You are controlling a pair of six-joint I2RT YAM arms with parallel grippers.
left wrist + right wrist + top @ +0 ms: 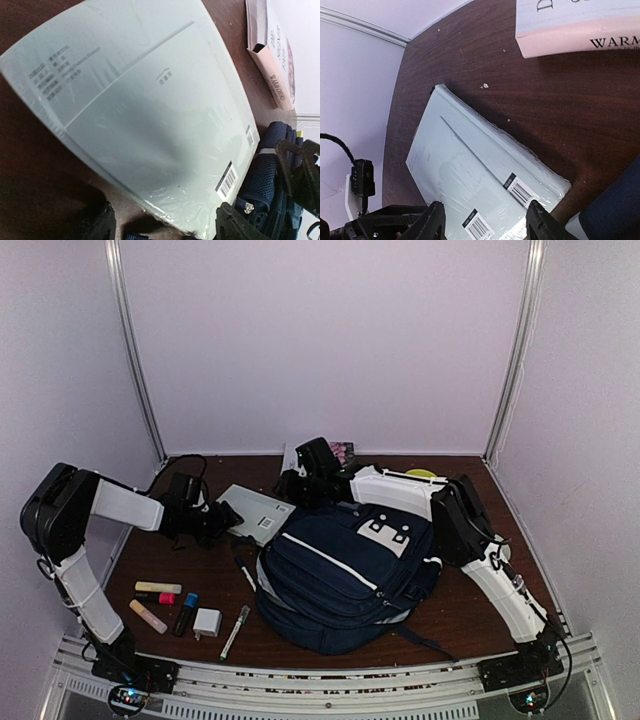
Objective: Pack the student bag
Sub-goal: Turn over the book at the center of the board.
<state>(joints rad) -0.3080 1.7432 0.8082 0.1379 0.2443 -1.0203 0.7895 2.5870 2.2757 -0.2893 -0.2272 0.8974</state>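
I count one navy backpack (345, 575) lying flat on the tabletop (200, 565). Left of it are one shrink-wrapped pale book (257, 512), three highlighters (158, 588), one blue marker (186, 614), one white cube (207, 622) and two pens (235, 631). One pink book (570, 35) sits behind it. The left gripper (165, 230) is spread wide at the pale book's edge, and the right gripper (487, 225) is also wide, over its barcodes. Dark wood top, plain white walls.

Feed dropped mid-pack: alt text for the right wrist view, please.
A pale green shrink-wrapped book with barcode stickers lies flat on the dark brown wooden table, its near edge between the right gripper's open black fingers. A pink-and-white book sits at top right; a corner of the navy-blue fabric student bag shows at bottom right.
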